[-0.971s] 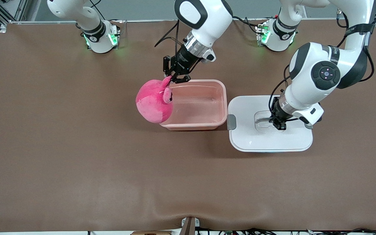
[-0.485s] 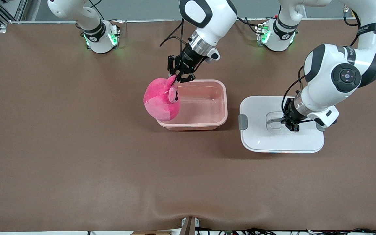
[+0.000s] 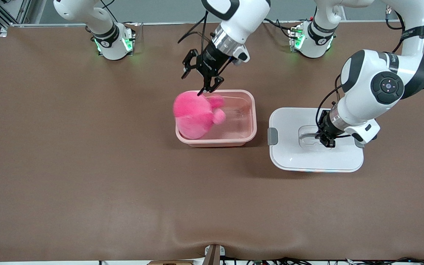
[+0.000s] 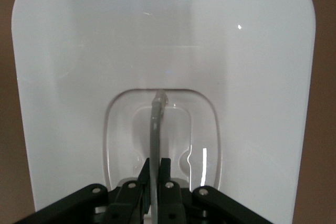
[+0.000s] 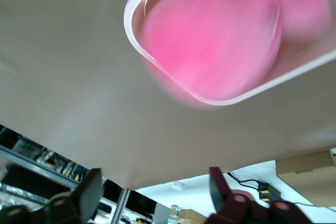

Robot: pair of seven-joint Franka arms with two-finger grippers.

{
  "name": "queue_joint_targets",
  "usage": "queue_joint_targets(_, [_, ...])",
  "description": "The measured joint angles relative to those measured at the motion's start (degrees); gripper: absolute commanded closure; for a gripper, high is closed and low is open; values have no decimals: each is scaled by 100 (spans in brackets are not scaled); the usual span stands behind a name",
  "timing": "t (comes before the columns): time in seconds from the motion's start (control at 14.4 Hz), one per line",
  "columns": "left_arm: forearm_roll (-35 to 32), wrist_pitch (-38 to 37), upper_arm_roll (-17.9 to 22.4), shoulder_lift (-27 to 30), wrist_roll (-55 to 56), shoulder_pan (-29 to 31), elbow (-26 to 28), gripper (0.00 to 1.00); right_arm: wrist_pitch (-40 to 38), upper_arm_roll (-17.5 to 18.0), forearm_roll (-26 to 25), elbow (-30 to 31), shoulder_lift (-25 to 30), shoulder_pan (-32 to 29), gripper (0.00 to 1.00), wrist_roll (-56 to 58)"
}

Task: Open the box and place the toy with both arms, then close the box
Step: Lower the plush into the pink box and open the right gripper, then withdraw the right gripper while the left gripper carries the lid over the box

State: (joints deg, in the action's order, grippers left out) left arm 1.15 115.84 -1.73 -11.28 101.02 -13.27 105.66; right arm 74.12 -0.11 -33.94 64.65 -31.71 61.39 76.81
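The translucent pink box (image 3: 247, 129) stands open in the middle of the table. The pink plush toy (image 3: 196, 115) lies blurred in the box's end toward the right arm, partly over the rim; it also shows in the right wrist view (image 5: 210, 40). My right gripper (image 3: 196, 81) is open and empty just above the toy. The white lid (image 3: 289, 154) is held level above the table beside the box toward the left arm's end, with a grey clip (image 3: 272, 136). My left gripper (image 3: 326, 141) is shut on the lid's clear handle (image 4: 155, 129).
The brown table (image 3: 87, 165) stretches wide around the box. The two arm bases (image 3: 112, 42) stand along the table's edge farthest from the front camera. The box rim (image 5: 136, 45) shows in the upper right of the right wrist view.
My right gripper has opened and risen, letting go of the toy, which dropped into the box. The left gripper and lid shifted toward the left arm's end, then barely moved.
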Motion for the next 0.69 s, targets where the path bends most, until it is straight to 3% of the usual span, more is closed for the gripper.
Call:
queue_joint_targets(0.28, [0, 1, -6, 50, -3, -3, 10, 100, -213, -73, 170, -269, 124, -344, 0, -308])
queue_joint_targets(0.69, [0, 0, -36, 154, -3, -20, 47, 100, 151, -126, 792, -274, 161, -2319, 0, -1046])
